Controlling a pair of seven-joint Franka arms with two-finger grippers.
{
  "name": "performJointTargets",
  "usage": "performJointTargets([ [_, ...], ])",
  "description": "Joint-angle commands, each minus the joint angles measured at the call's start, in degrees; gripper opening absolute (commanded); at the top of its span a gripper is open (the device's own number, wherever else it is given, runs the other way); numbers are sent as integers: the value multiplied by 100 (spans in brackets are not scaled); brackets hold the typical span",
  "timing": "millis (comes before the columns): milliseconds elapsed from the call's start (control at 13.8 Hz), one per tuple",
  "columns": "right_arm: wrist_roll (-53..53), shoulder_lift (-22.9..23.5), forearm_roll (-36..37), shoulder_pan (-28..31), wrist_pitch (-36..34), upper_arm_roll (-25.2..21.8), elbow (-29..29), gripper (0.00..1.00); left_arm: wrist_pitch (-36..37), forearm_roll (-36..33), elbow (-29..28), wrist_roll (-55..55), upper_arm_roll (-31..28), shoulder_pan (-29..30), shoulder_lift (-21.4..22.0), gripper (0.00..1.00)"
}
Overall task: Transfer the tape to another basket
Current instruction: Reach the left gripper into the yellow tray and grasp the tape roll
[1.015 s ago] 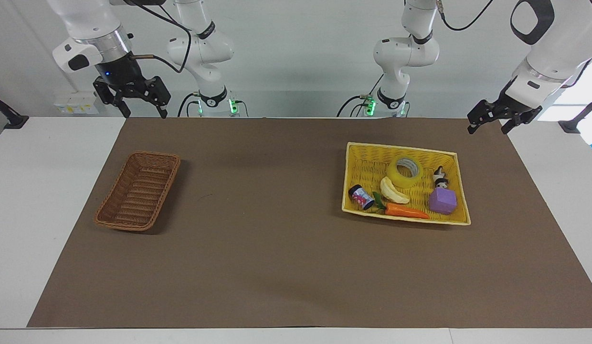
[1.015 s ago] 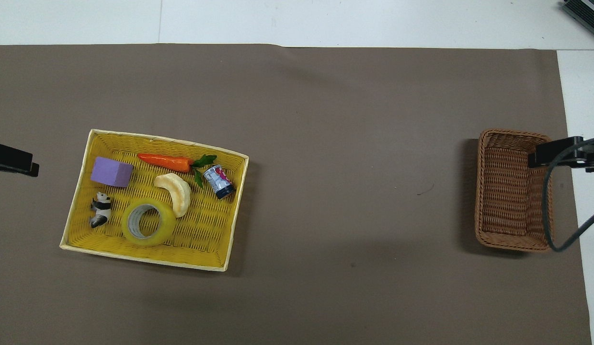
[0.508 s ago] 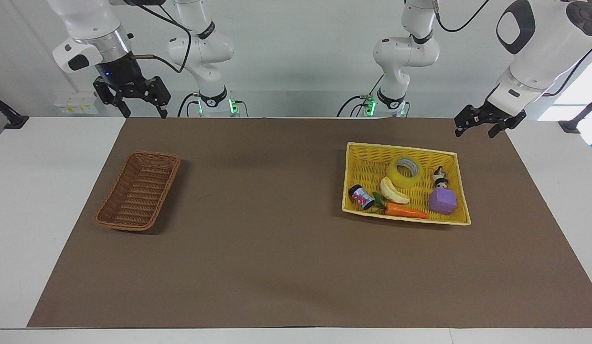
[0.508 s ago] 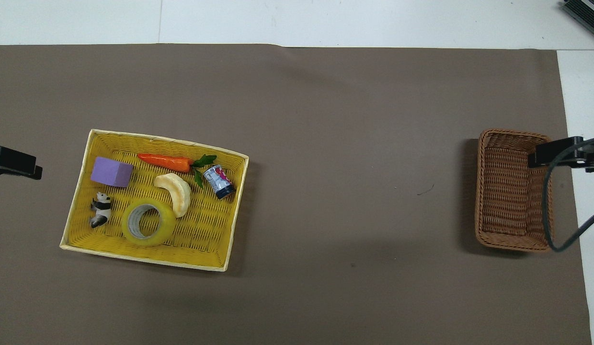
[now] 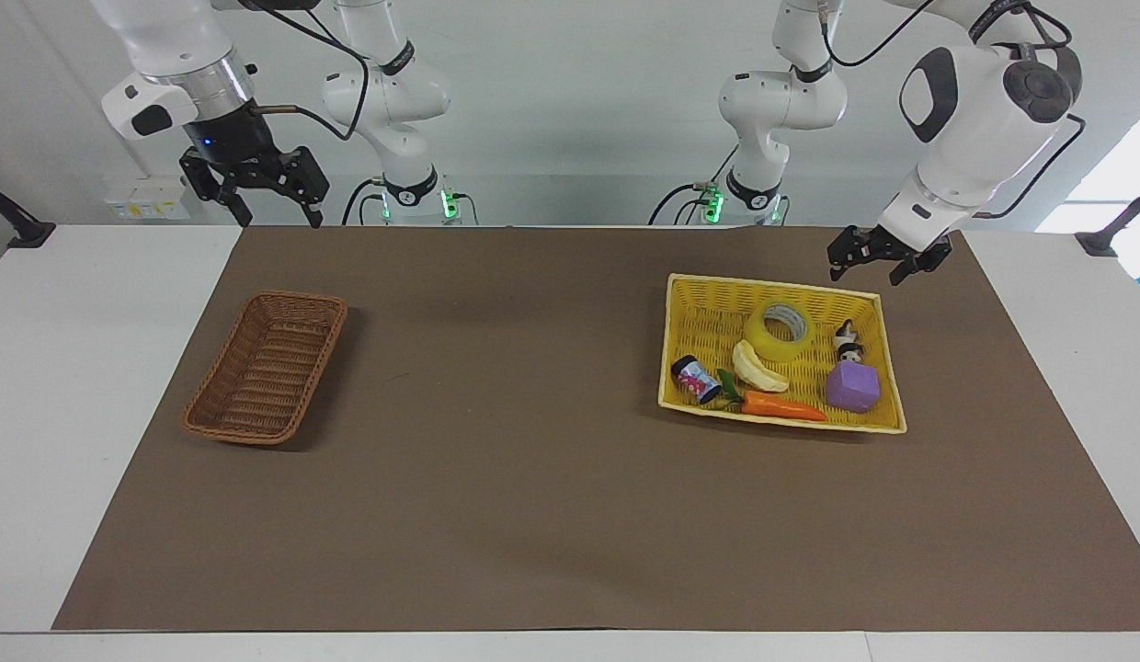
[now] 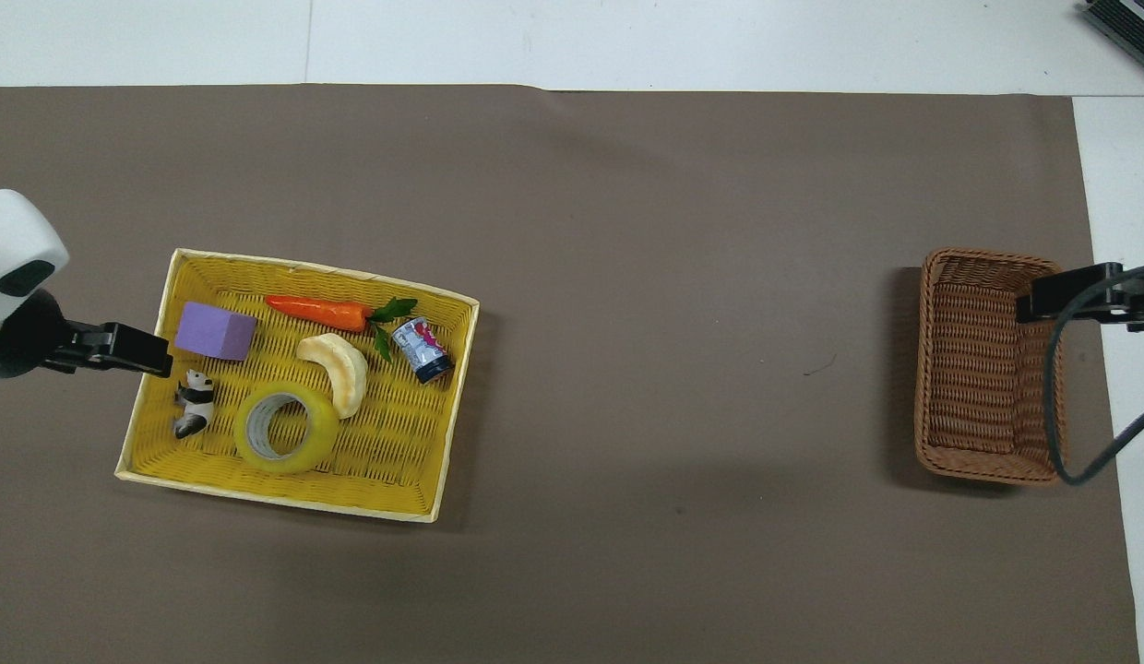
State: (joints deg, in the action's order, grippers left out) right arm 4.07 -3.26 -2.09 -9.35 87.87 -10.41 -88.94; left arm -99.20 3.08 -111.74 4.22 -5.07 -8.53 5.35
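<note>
In the facing view, the tape (image 5: 780, 329) lies flat in the yellow basket (image 5: 694, 292), which sits on the brown mat (image 5: 533, 478) toward the left arm's end of the worktop (image 5: 101, 303). In that basket it is on the side nearer the robots, with the banana (image 5: 758, 367) just beside it and the panda figure (image 5: 846, 340), purple block (image 5: 852, 386), carrot (image 5: 783, 405) and small can (image 5: 696, 379) around. The brown wicker basket (image 5: 267, 367) stands toward the right arm's end of the worktop, well apart from the yellow one. The left gripper (image 5: 875, 260) hangs in the air over the mat by the yellow basket's corner nearest the robots, its fingers (image 5: 838, 267) spread apart and holding nothing. The right gripper (image 5: 271, 204) hangs high over the worktop, at the right arm's end, fingers wide apart and empty; that arm waits. In the overhead view, the tape (image 6: 285, 429) rests in the yellow basket (image 6: 443, 433), touching the banana (image 6: 339, 372), with the panda figure (image 6: 194, 402) beside it. The left gripper (image 6: 129, 349) overlaps the yellow basket's rim next to the purple block (image 6: 214, 331); how far its fingers are apart cannot be told here. The right gripper (image 6: 1079, 293) shows over the brown wicker basket (image 6: 978, 387), its fingers likewise unclear from above.
</note>
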Motion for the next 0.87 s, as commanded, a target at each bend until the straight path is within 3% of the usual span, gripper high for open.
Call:
performJointTargets([
  [0, -152, -43, -89, 21, 108, -4, -88, 100, -633, 193, -838, -53, -73, -69, 177, 100],
  [290, -152, -43, -89, 21, 108, -4, -97, 100, -1547, 456, -1665, -18, -73, -8, -190, 100],
  [363, -152, -43, -89, 21, 108, -4, -88, 100, -1663, 553, -1728, -18, -73, 10, -270, 95],
  [653, -152, -43, -89, 21, 108, -4, -88, 100, -1962, 861, -2009, -18, -82, 80, -473, 68],
  [798, -152, -43, -89, 21, 108, -4, -88, 100, -2234, 949, -2237, -27, -82, 80, -500, 45],
])
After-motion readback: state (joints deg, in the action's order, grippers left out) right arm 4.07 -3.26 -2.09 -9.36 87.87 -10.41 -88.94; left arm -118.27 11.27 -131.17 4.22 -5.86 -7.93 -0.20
